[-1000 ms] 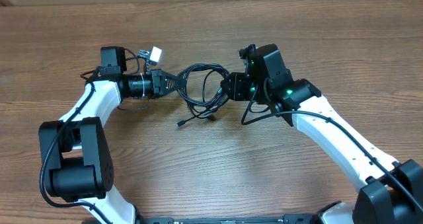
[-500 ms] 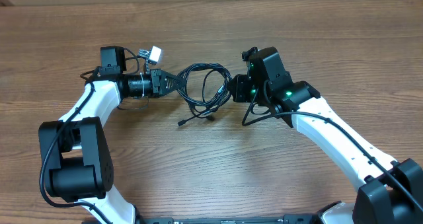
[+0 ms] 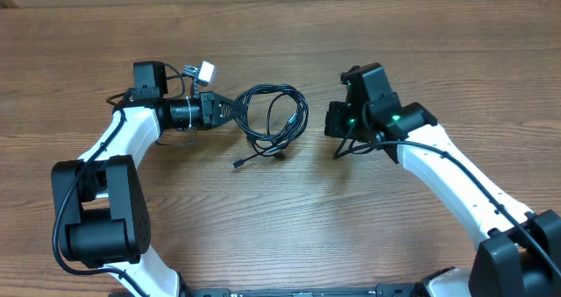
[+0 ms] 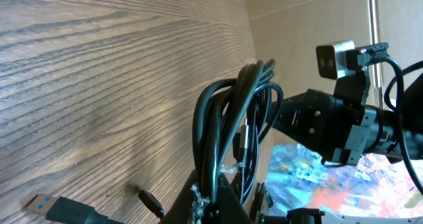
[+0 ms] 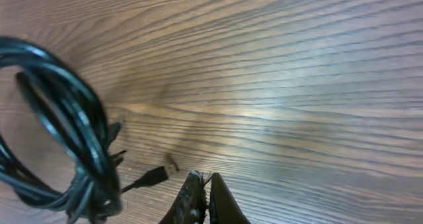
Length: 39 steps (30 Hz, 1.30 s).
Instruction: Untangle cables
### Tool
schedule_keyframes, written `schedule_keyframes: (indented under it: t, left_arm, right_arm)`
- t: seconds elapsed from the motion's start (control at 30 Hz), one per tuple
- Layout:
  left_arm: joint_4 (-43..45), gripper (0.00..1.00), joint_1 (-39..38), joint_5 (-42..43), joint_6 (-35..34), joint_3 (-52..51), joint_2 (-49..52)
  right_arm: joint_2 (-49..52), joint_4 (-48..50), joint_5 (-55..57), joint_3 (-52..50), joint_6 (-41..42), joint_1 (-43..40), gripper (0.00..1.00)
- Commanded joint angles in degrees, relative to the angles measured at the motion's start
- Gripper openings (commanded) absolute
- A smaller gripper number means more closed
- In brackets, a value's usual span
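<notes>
The cables [image 3: 279, 113] are thin black cords wound into one loose coil held above the wooden table, with two plug ends [image 3: 238, 164] trailing toward the front. My left gripper [image 3: 237, 109] is shut on the coil's left side. In the left wrist view the cables [image 4: 228, 118] rise from between its dark fingers [image 4: 215, 199]. My right gripper [image 3: 329, 120] sits to the right of the coil, apart from it. In the right wrist view it [image 5: 206, 184] is shut with nothing between its fingers, and the cables [image 5: 79, 138] lie to the left beside a plug [image 5: 155, 176].
A blue-tongued USB plug [image 4: 59, 207] and a smaller plug [image 4: 151, 201] hang above the wood near my left gripper. The right arm [image 4: 330, 125] stands beyond the coil. Thicker robot wiring and a white camera [image 3: 206, 70] sit by the left wrist.
My right gripper has shut and drawn back to the right, away from the coil's edge. The left gripper and the cables have stayed put.
</notes>
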Motion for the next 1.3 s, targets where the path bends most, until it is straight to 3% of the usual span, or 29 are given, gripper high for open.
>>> schedule_keyframes:
  t: [0.0, 0.03, 0.17, 0.3, 0.47, 0.73, 0.83, 1.27]
  left_arm:
    - [0.09, 0.04, -0.22, 1.46, 1.09, 0.48, -0.55]
    - [0.09, 0.04, -0.22, 1.42, 1.11, 0.50, -0.55]
    - [0.09, 0.04, -0.24, 1.38, 1.14, 0.50, -0.55]
    - [0.09, 0.04, -0.33, 1.55, 1.86, 0.48, -0.55]
    - [0.61, 0.04, -1.60, 1.55, 2.01, 0.48, -0.55]
    - [0.98, 0.04, -2.49, 2.25, 1.99, 0.50, -0.55]
    - [1.18, 0.04, -2.54, 3.26, 2.01, 0.48, -0.55]
    - [1.44, 0.04, -2.54, 3.43, 2.01, 0.50, -0.55]
  right_arm:
    - [0.00, 0.22, -2.97, -0.55, -0.42, -0.09, 0.24]
    - [0.00, 0.52, -5.03, -0.55, -1.77, -0.02, 0.35]
    - [0.00, 3.82, -15.15, -0.48, -10.69, -0.02, 0.45]
    - [0.00, 9.22, -14.97, -0.39, -12.20, -0.02, 0.44]
    - [0.00, 14.36, -14.43, -0.39, -12.24, 0.70, 0.36]
    - [0.02, 12.11, -8.90, -0.57, -12.66, 1.60, 0.34]
    - [0.02, 11.78, -8.92, -0.57, -13.35, 1.60, 0.29]
    - [0.02, 7.72, -13.46, -0.57, -13.27, 2.84, 0.27]
